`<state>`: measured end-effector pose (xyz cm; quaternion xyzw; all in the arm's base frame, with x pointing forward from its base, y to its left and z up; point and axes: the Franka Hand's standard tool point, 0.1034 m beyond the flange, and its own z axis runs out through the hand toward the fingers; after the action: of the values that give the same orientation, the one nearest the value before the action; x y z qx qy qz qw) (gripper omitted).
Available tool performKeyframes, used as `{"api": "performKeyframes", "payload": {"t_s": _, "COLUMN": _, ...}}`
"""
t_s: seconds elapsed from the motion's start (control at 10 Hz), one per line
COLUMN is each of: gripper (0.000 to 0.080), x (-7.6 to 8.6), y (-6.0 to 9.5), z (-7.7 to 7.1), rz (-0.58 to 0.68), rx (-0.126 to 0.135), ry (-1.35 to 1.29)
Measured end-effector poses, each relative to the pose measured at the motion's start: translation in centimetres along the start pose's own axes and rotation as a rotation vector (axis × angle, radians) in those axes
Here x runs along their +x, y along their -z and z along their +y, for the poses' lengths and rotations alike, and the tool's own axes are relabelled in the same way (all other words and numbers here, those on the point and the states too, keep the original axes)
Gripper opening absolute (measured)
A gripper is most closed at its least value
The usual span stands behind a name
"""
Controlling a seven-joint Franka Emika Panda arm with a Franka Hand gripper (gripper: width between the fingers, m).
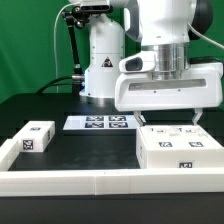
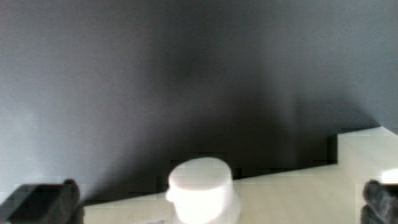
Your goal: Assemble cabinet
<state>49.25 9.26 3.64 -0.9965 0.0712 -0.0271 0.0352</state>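
We see the gripper (image 1: 169,122) hanging with its jaws spread wide, grasping nothing, just above the far edge of the cabinet (image 1: 180,152). The cabinet rests on the black tabletop (image 1: 100,150) at four o'clock in the exterior view. A small matching block (image 1: 35,138) lies at nine o'clock, well apart. The marker board (image 1: 105,123) sits near the centre, and a long white rail (image 1: 90,183) runs along six o'clock.

Cabinet (image 1: 180,152) sits on the table (image 1: 40,110) at the exterior view's right, my pincer (image 1: 171,124) just above it. Small block (image 1: 35,138) at the left, well apart. Marker board (image 1: 103,123) between them, further back. Frame rail (image 1: 90,181) runs in front of all. Wrist view: rounded part (image 2: 201,190) between my fingers (image 2: 45,205), touching neither.
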Motion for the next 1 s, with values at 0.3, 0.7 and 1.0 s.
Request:
{"api": "performKeyframes", "payload": {"t_s": 0.3, "gripper": 0.0797, "x": -0.1, "y": -1.7, "z": 0.9, "rz": 0.012, "rx": -0.003, "ry": 0.026}}
{"api": "performKeyframes", "payload": {"t_s": 0.7, "gripper": 0.0797, "x": -0.3, "y": -2.7, "z": 0.9, "rz": 0.019, "rx": -0.001, "ry": 0.027}}
{"api": "performKeyframes", "payload": {"t_s": 1.0, "gripper": 0.0797, "x": -0.4, "y": -2.7, "z": 0.9, "rz": 0.019, "rx": -0.001, "ry": 0.03}}
